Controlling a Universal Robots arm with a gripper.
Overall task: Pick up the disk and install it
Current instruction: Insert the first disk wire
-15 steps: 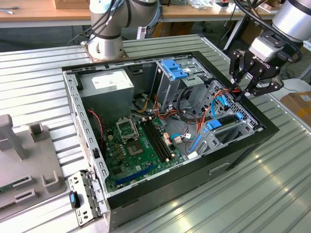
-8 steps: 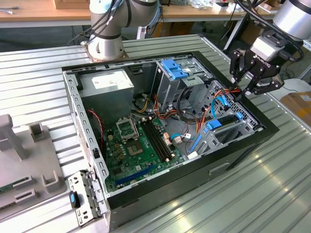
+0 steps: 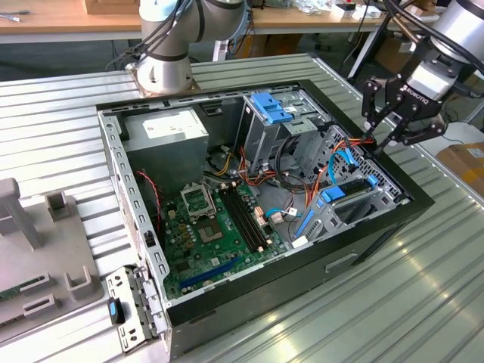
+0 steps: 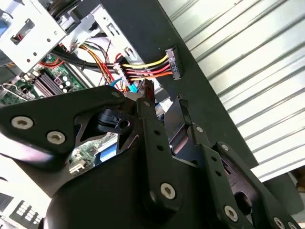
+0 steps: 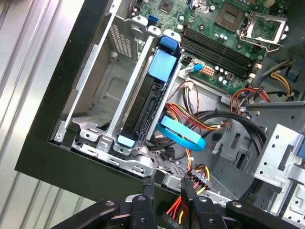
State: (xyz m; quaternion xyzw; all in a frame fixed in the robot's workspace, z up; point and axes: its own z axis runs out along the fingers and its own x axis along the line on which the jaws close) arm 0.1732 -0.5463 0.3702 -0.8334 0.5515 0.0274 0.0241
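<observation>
The disk (image 5: 145,107), a dark drive with blue side rails, lies in the metal bay at the corner of the open computer case (image 3: 378,227). In the exterior view the disk (image 3: 349,190) sits at the case's right end. My gripper (image 3: 376,144) hovers just above that corner's black rim, slightly beyond the disk. The gripper (image 5: 167,183) is open by a narrow gap with nothing pinched. A power connector (image 4: 174,63) on yellow, orange and red wires lies over the rim just past the gripper (image 4: 164,95) and is also seen low between the fingers (image 5: 143,205).
Inside the case are a grey cage with a blue top (image 3: 272,110), a grey box with a white label (image 3: 166,128) and the green board (image 3: 219,227). A looped blue cable (image 5: 183,136) lies beside the disk. A grey fixture (image 3: 38,242) stands at the exterior view's left.
</observation>
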